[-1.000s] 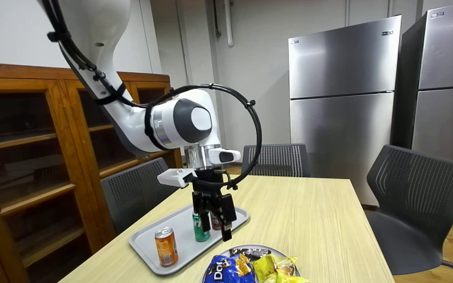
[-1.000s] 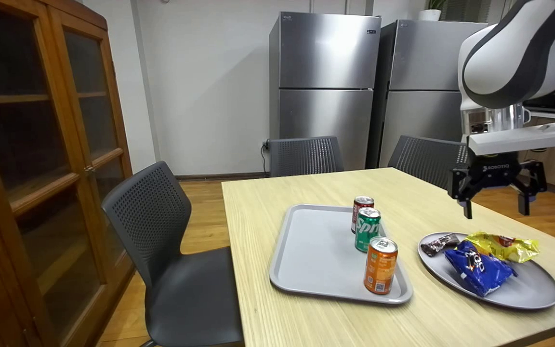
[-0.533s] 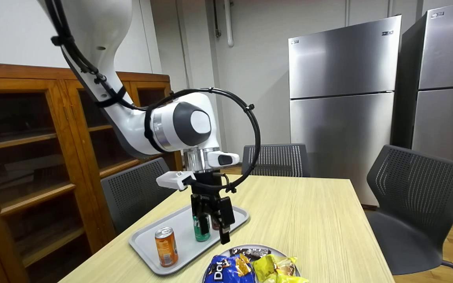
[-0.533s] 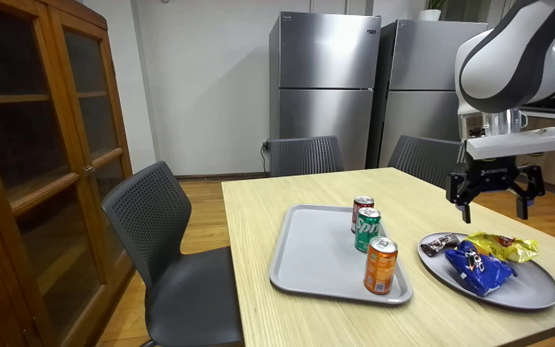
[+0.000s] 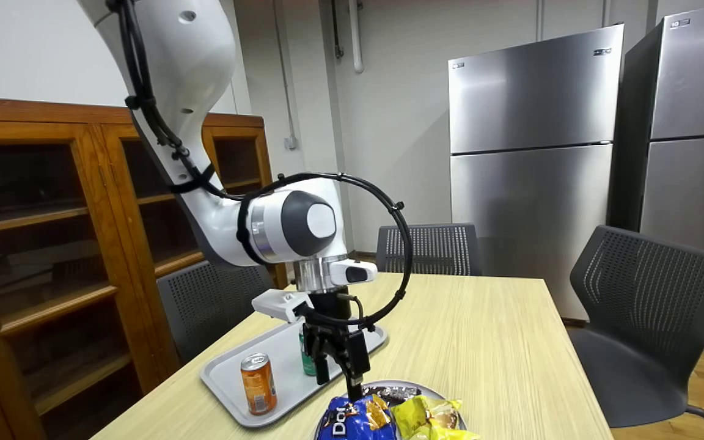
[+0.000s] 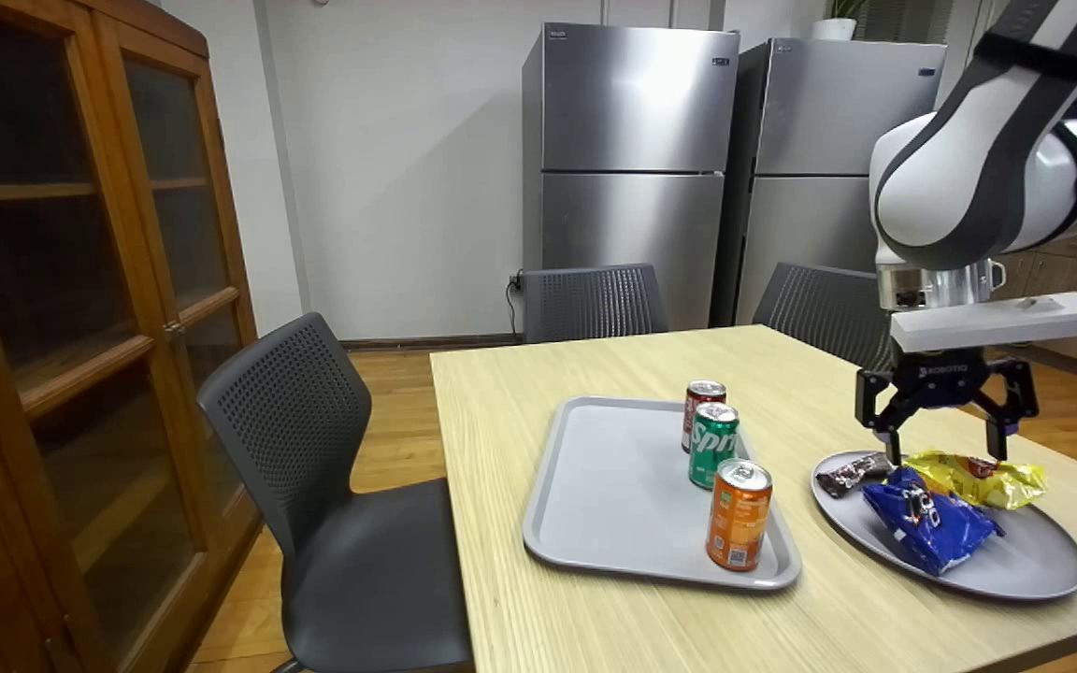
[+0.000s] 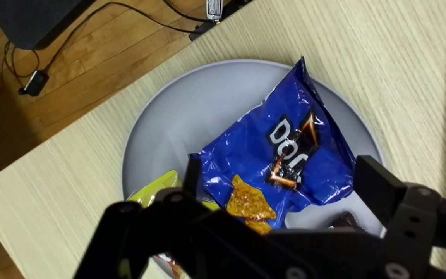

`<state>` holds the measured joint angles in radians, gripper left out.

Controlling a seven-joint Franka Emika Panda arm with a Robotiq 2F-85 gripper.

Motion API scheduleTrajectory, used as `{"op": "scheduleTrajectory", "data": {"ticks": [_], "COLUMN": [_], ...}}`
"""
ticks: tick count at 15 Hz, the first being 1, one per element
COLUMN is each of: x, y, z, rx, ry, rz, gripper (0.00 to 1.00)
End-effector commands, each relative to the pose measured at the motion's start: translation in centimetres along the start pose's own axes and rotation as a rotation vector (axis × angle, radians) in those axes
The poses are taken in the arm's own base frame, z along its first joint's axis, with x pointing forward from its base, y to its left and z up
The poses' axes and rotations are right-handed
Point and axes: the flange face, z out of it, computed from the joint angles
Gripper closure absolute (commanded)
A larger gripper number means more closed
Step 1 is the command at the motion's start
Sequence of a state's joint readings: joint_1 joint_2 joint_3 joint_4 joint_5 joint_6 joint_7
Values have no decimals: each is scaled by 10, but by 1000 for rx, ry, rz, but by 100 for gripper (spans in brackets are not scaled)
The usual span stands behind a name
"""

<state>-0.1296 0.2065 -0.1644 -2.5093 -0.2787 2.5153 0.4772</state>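
Three cans (image 6: 713,447) stand on a gray tray (image 6: 623,486) in an exterior view; near it, the gripper (image 6: 945,452) hangs, jaws spread wide, over a plate (image 6: 1034,563) bearing a blue bag (image 6: 931,519) and a yellow bag (image 6: 983,481). In an exterior view, one fingertip (image 5: 354,388) overlaps the blue bag's edge; contact is unclear. The wrist view shows the blue bag between the parted jaws.

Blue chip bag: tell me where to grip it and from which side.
Probably best from straight above, closing across the puffed middle of the blue chip bag: it lies printed face up on the plate, that part bulges, and the open gripper points down.
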Motion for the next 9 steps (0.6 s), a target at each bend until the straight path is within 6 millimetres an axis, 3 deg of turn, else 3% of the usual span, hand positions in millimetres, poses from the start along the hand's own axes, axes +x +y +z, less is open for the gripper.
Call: {"op": "scheduleTrajectory", "data": {"ticks": [1,9], "x": [16,34], "y": [-6,-13], "z": [9,29], "rx": [10,6], "ry": [13,24], "rz": [23,44], "gripper": [0,0]}}
